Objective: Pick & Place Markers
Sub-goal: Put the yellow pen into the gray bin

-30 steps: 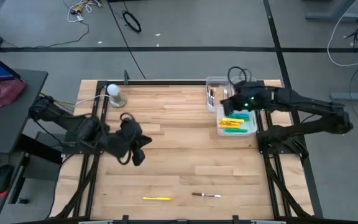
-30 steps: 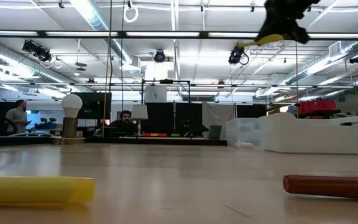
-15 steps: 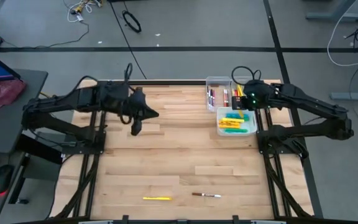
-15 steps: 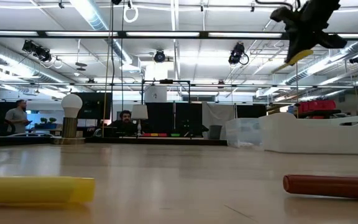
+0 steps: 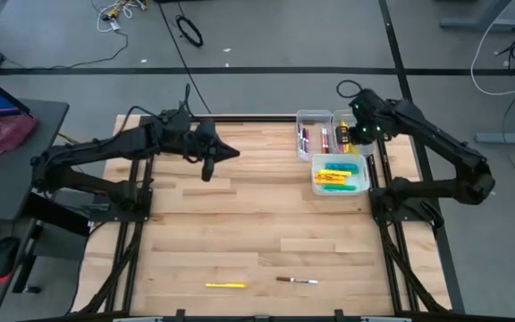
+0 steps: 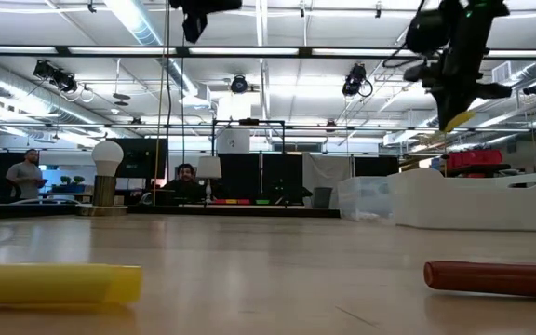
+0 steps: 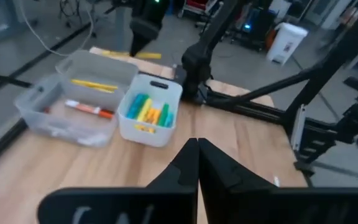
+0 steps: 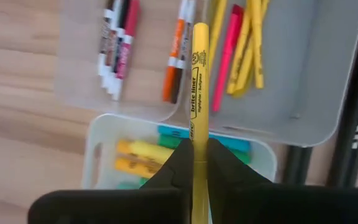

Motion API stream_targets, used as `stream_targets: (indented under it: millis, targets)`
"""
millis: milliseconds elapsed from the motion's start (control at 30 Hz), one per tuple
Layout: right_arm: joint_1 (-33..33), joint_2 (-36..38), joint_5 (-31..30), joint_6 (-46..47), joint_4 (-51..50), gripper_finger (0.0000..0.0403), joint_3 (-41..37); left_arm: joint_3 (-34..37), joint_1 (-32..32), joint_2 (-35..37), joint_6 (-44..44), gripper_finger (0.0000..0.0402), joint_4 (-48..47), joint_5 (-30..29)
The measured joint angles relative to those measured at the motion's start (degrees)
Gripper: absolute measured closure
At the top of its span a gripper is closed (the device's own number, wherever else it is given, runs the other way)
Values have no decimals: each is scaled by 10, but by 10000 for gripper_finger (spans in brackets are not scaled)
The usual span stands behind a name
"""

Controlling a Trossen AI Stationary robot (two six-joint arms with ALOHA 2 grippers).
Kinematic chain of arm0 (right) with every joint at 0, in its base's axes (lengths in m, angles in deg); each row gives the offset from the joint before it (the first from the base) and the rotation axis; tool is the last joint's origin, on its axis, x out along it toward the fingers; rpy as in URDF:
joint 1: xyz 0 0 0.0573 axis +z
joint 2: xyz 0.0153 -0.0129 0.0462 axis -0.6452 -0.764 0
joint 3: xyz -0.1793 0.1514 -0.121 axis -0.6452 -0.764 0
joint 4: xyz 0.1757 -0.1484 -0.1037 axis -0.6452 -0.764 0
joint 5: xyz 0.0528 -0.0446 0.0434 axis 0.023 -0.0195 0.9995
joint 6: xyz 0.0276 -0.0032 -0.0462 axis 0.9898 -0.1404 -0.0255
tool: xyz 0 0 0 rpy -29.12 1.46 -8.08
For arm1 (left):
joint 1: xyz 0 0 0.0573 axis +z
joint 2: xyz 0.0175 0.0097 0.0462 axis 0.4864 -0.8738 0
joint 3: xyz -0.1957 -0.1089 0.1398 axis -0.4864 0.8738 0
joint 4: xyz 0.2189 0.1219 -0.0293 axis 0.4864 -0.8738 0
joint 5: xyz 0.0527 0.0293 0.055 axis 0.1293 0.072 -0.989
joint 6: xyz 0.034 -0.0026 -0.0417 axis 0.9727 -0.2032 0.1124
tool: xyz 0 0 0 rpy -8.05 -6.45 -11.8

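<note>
My right gripper (image 5: 354, 134) hangs over the bins at the table's far right, shut on a thin yellow marker (image 8: 199, 81). Its yellow tip (image 6: 459, 119) shows below the gripper in the low view. The clear bin (image 5: 316, 136) below holds thin markers and the white bin (image 5: 340, 174) holds thick highlighters. A yellow marker (image 5: 225, 284) and a white, dark-capped marker (image 5: 296, 280) lie flat near the table's near edge. My left gripper (image 5: 231, 154) is shut on nothing, high over the far middle of the table. My right gripper pinches the yellow marker's barrel (image 8: 196, 134) between its two fingers (image 8: 178, 163). The marker lies along the fingers and sticks out past their tips. The fingers point steeply down from above, and the marker hangs tip down, clear of the bins.
A white ball on a base (image 6: 108, 172) stands at the far left. The right arm's frame (image 5: 401, 201) stands beside the bins. Bare wood (image 5: 240, 224) spreads over the table's middle. People sit in the room behind the table (image 6: 186, 181).
My left gripper has swung from the left side toward the far edge, then right toward the table's middle, turning more level. My right gripper has carried the yellow marker toward the far right and lower, tipping it from nearly level to pointing down over the bins.
</note>
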Motion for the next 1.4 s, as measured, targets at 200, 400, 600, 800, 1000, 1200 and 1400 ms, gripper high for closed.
stream_targets:
  millis: [200, 400, 600, 800, 1000, 1200, 1400]
  targets:
    - [-84, -69, 18, -90, 11, 390, 0, 78, 3, -2, -70, 394, 110, 5]
    - [-127, -170, 37, -122, 50, 390, 0, 83, 3, -2, -66, 393, 127, -45]
    - [-145, -277, 28, -119, 101, 388, 1, 83, 22, -2, -65, 393, 161, -64]
    - [-143, -332, -6, -92, 145, 386, 3, 83, 42, -2, -68, 392, 178, -64]
    - [-137, -330, -19, -73, 165, 359, 3, 83, 45, -2, -70, 390, 179, -63]
    - [-127, -295, -32, -74, 176, 279, 3, 83, 44, -2, -71, 390, 179, -61]
    - [-89, -194, -32, -79, 186, 219, 3, 83, 44, -2, -72, 390, 179, -24]
